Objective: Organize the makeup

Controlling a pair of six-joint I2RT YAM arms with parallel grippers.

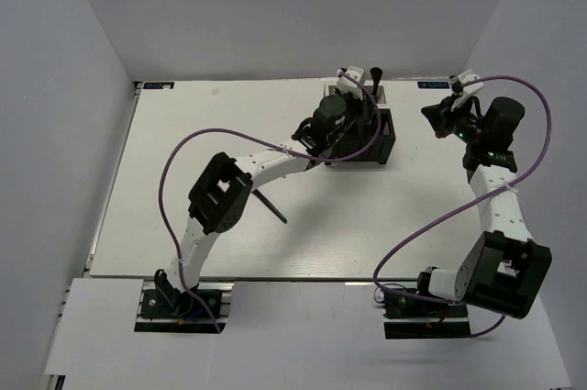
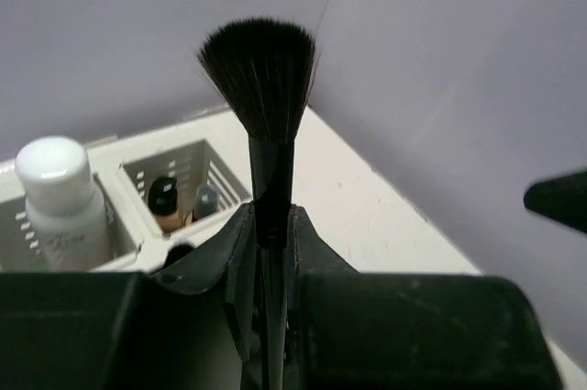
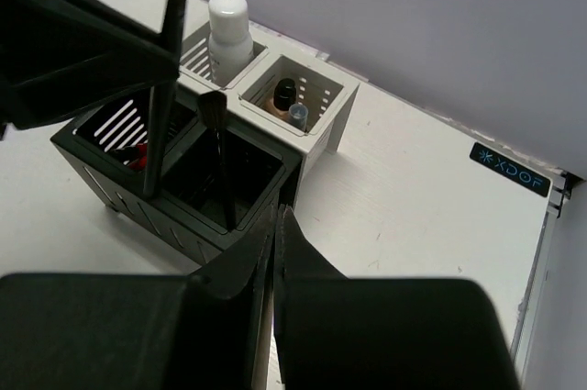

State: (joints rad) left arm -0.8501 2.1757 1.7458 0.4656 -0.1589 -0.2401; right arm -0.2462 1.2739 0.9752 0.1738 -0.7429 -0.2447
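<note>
My left gripper (image 2: 271, 225) is shut on the handle of a black fan brush (image 2: 261, 69) and holds it upright above the black organizer (image 1: 383, 148). In the top view the brush (image 1: 374, 72) stands over the organizer's far side. A white-capped bottle (image 2: 59, 195), a black-capped tan foundation bottle and a small blue-capped bottle stand in the white compartments. My right gripper (image 3: 278, 217) is shut and empty, right of the organizer (image 3: 240, 209), which holds another black brush (image 3: 216, 117) and red pencils (image 3: 138, 160). A dark pencil (image 1: 272, 207) lies on the table beside the left arm.
The white compartment box (image 3: 332, 113) adjoins the black organizer at the back. The table's far edge and the back wall are close behind it. A blue label (image 3: 510, 170) marks the far right corner. Purple cables (image 1: 183, 156) loop over both arms.
</note>
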